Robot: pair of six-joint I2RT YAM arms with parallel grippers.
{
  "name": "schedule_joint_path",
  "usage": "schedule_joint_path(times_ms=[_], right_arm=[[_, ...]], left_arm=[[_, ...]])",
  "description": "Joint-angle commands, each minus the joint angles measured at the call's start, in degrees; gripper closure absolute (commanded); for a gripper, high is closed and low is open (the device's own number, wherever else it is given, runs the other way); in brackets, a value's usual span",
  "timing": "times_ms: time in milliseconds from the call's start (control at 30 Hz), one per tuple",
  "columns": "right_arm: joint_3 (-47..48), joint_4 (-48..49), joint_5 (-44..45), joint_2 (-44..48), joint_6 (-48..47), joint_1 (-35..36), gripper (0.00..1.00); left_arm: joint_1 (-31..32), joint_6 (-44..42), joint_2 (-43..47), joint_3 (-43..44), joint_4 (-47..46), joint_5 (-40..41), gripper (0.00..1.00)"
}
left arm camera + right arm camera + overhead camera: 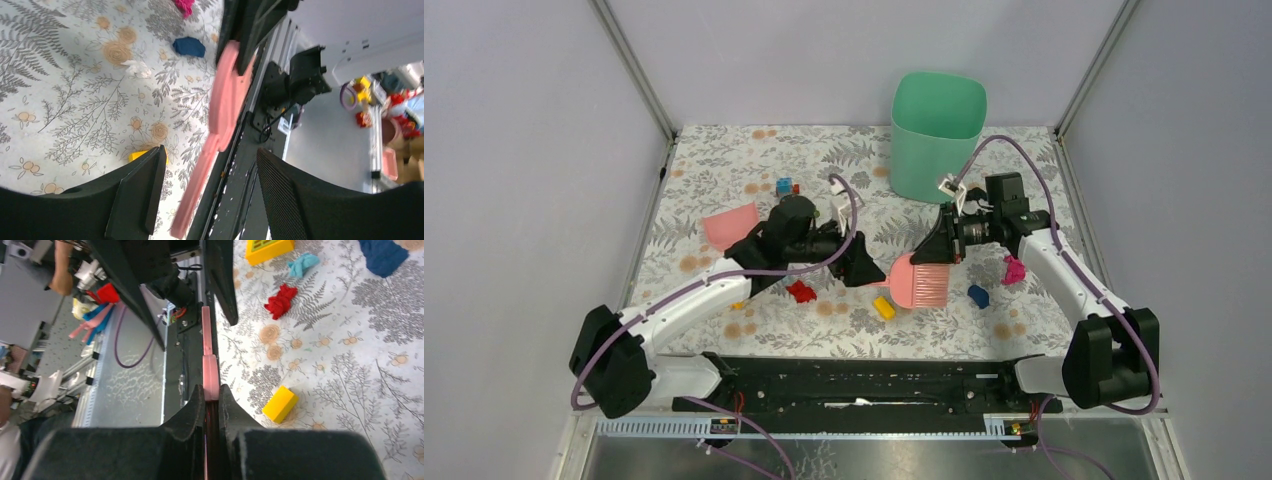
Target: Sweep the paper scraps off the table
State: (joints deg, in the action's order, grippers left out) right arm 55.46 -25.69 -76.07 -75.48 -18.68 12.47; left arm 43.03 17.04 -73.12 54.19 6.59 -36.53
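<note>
A pink hand brush hangs well above the flowered table, and my right gripper is shut on its head end. In the right wrist view the fingers pinch the brush edge-on. My left gripper stands open around the brush's handle, with both black fingers apart from it. One small white paper scrap lies on the table near a dark blue scrap. I make out red, magenta and dark blue scraps in the top view.
A pink dustpan lies behind the left arm. A green bin stands at the back. Toy pieces and paper scraps are scattered: red, yellow, blue, magenta. A black rail runs along the near edge.
</note>
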Motion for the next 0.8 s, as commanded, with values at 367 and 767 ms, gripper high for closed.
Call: schedule_joint_path(times_ms=[367, 767], right_arm=[[-1.6, 11.8, -9.2, -0.2, 13.0, -2.5, 1.00], [-3.7, 16.5, -8.3, 0.6, 16.8, -3.3, 1.00]], left_arm=[[-2.8, 21.1, 8.2, -15.5, -26.7, -2.0, 0.50], [-2.8, 22.1, 7.3, -16.0, -28.5, -4.5, 0.68]])
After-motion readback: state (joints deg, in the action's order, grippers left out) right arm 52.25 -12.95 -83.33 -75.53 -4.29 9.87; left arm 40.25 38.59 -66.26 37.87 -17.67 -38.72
